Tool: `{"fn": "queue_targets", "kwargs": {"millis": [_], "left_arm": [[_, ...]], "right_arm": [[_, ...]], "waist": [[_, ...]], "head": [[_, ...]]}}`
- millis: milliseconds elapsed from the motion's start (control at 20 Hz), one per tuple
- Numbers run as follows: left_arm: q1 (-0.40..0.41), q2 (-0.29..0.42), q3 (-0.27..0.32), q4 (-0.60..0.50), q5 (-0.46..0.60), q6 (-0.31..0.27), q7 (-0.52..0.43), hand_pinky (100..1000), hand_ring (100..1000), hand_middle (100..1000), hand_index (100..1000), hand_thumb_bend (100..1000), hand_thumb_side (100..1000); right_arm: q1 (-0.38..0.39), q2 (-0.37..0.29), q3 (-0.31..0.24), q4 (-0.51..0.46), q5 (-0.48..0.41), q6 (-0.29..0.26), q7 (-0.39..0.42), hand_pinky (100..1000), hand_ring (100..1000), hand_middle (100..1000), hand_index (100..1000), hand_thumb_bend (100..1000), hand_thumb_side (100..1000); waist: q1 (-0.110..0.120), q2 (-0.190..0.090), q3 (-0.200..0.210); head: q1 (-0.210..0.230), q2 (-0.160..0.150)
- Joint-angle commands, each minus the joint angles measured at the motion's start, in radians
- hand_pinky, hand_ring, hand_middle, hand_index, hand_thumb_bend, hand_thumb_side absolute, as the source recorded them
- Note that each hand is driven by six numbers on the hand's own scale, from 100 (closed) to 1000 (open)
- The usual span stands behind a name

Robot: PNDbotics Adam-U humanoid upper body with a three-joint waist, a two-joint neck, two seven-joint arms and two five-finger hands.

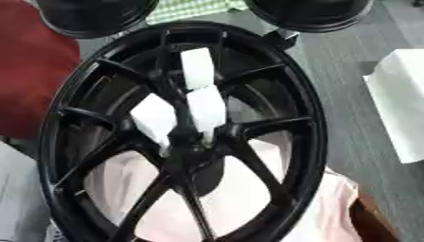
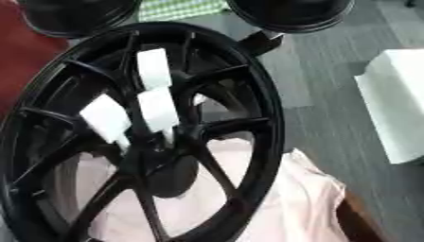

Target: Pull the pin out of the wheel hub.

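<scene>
A large black spoked wheel (image 1: 306, 118) fills the view, lying tilted on a pale pink cloth (image 1: 248, 198). Its hub (image 1: 192, 146) sits at the centre where the spokes meet. Three white block-shaped pins stand up from the hub area: one at the far side (image 1: 197, 67), one in the middle (image 1: 207, 108) and one to the left (image 1: 154, 116). Their lower ends are hidden among the spokes. Neither hand shows in either view.
Two round black objects (image 1: 91, 16) (image 1: 311, 12) lie past the wheel's far rim, with green checked cloth (image 1: 195, 7) between them. A white box (image 1: 401, 101) stands at the right on grey floor. A red surface (image 1: 25, 71) is at the left.
</scene>
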Motion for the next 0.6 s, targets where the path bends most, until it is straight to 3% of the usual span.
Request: {"fn": "queue_targets", "kwargs": {"millis": [50,600], "left_arm": [[-0.031,0.101,-0.022,-0.014,-0.018,0.007,-0.080,779,813,766,836,244,674],[-0.203,0.221,-0.173,-0.014,-0.089,0.017,-0.504,809,818,771,855,290,700]], "right_arm": [[-0.003,-0.043,-0.011,-0.016,0.010,0.001,0.000,889,746,663,762,100,745],[0.010,-0.060,-0.012,-0.016,0.015,0.001,-0.002,890,746,663,763,100,743]], "waist": [[-0.002,-0.024,0.000],[0.010,-0.029,-0.013]], "head": [[-0.011,0.001],[-0.022,0.015]]}}
